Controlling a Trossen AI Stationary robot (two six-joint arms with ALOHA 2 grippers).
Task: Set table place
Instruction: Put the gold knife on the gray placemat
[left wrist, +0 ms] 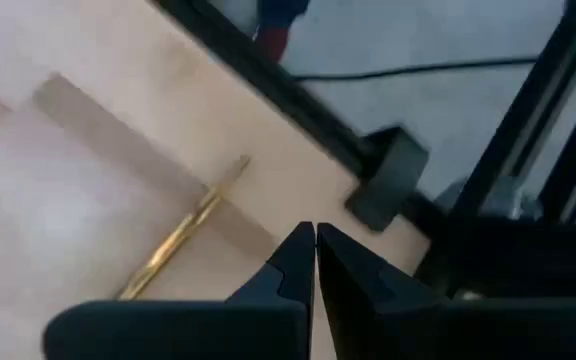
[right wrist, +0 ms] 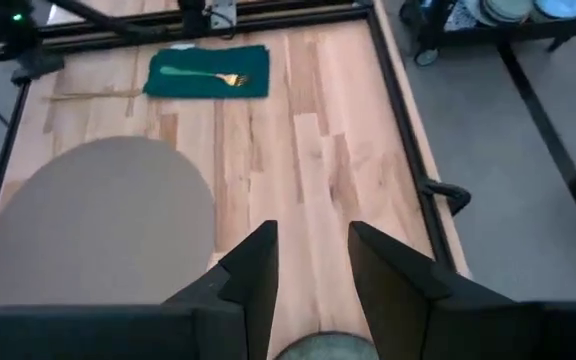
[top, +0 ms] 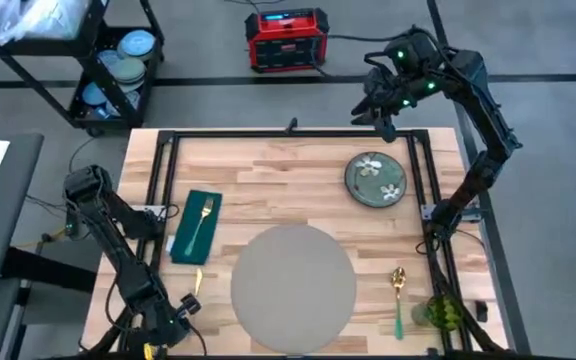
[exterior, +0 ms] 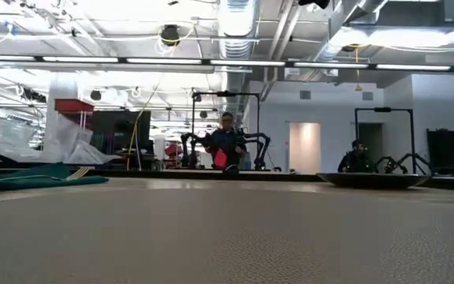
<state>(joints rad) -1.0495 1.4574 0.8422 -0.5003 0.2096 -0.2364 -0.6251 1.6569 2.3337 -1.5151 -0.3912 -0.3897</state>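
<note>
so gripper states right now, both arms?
Left gripper: shut, holding nothing, low over the table's near-left corner.
Right gripper: open, empty, raised over the table's far right part.

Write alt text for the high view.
A large round grey placemat lies bare on the light wooden plank table, between a gold fork on a dark green napkin and a flowered grey-green plate.
</note>
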